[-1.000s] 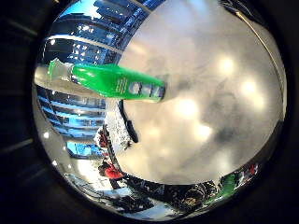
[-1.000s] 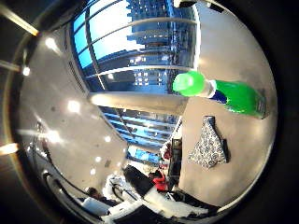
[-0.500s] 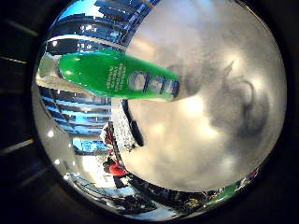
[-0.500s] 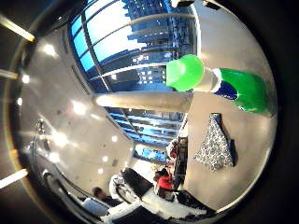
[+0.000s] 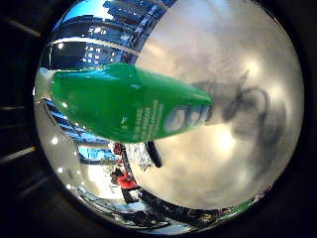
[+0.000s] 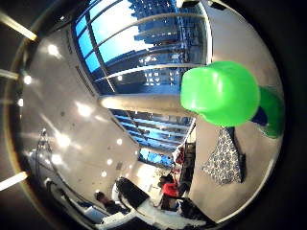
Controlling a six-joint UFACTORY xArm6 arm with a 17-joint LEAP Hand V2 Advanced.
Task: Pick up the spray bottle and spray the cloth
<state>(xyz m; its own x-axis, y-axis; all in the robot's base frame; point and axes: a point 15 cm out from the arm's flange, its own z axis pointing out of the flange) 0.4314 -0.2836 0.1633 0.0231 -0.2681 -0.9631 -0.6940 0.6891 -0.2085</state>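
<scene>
A green spray bottle (image 5: 129, 111) with a blue and white label stands on the grey table (image 5: 237, 74) and fills much of the little finger side view, so it is close to my palm. Its green cap (image 6: 220, 93) bulks large in the thumb side view. A patterned cloth (image 6: 224, 155) lies on the table just beyond the bottle. No part of my hand shows in either view.
Beyond the table's edge there are tall windows (image 6: 134, 33) and a lit ceiling. Dark items (image 5: 154, 153) lie near the table's edge by the bottle.
The bottle has grown much larger in both views over the last second, so my palm has come closer to it. The bottle and cloth have stayed in place on the table.
</scene>
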